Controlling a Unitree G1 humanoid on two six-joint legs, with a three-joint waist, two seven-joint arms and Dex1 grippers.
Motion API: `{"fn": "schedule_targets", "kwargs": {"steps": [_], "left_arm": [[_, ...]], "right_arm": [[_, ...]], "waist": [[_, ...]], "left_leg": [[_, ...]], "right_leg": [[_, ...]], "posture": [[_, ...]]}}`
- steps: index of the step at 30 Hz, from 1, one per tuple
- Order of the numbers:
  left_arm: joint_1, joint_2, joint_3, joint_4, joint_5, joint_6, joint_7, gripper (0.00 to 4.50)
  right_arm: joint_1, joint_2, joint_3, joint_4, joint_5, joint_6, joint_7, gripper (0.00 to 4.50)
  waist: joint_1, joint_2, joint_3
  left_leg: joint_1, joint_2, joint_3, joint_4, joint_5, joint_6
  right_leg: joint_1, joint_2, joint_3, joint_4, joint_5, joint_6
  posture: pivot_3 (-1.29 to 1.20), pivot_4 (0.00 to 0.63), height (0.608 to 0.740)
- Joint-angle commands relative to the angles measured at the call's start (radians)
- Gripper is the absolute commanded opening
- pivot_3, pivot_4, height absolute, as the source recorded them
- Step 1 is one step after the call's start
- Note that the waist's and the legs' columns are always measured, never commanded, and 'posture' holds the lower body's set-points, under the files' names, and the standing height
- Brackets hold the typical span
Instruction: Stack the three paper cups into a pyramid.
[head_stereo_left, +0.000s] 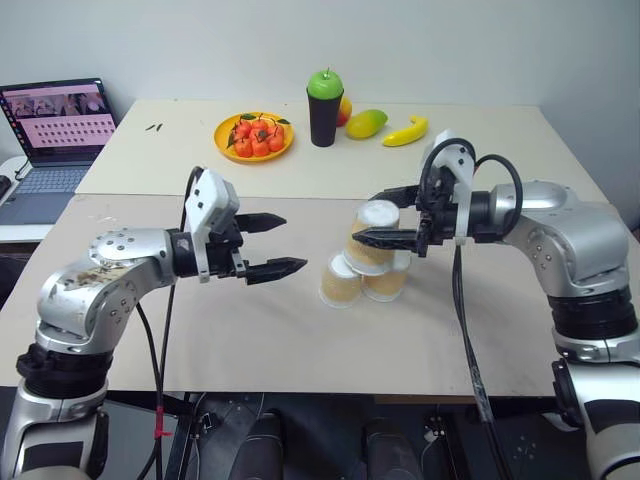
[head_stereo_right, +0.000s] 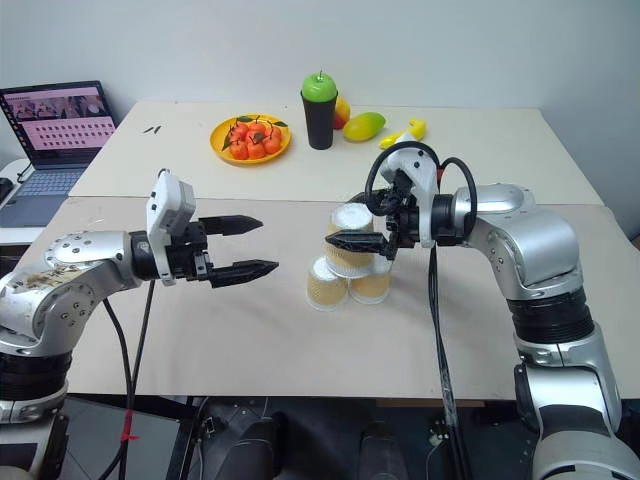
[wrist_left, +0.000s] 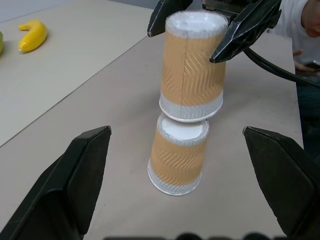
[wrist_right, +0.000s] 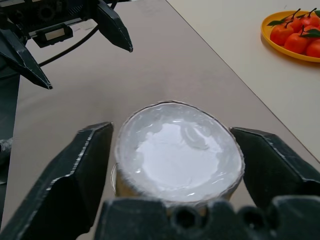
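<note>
Beige bench (head_stereo_left: 250, 340) with a laptop off to one side and a fruit plate plus a black cup at the back. Two paper cups (head_stereo_left: 362, 283) sit upside down, side by side, and the third cup (head_stereo_left: 372, 237) is perched on top, so the pyramid looks basically built. Right claw (head_stereo_left: 388, 216) is spread around that top cup with gaps on both sides in the wrist view, so it's let go, not squeezing. Left claw (head_stereo_left: 272, 244) hovers wide open and empty, well apart from the stack. If I were doing this step, I'd pull the right claw straight back and slightly up, without brushing the top cup, since these things look light and tippy.
</note>
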Motion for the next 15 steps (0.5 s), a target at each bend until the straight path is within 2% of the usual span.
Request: {"fn": "schedule_targets", "kwargs": {"steps": [1, 15], "left_arm": [[-0.003, 0.018, 0.03, -0.03, -0.004, -0.007, 0.001, 4.5], [-0.031, 0.012, 0.004, 0.001, 0.012, -0.021, -0.012, 4.5]], "right_arm": [[-0.015, -0.004, -0.022, -0.009, -0.006, -0.034, 0.007, 4.43], [-0.068, -0.071, -0.074, -0.025, 0.029, 0.009, 0.051, 4.43]], "waist": [[0.0, 0.0, 0.0], [0.0, 0.0, 0.0]], "left_leg": [[0.0, 0.0, 0.0, 0.0, 0.0, 0.0], [0.0, 0.0, 0.0, 0.0, 0.0, 0.0]], "right_leg": [[0.0, 0.0, 0.0, 0.0, 0.0, 0.0], [0.0, 0.0, 0.0, 0.0, 0.0, 0.0]], "posture": [[0.0, 0.15, 0.736], [0.0, 0.15, 0.736]]}}
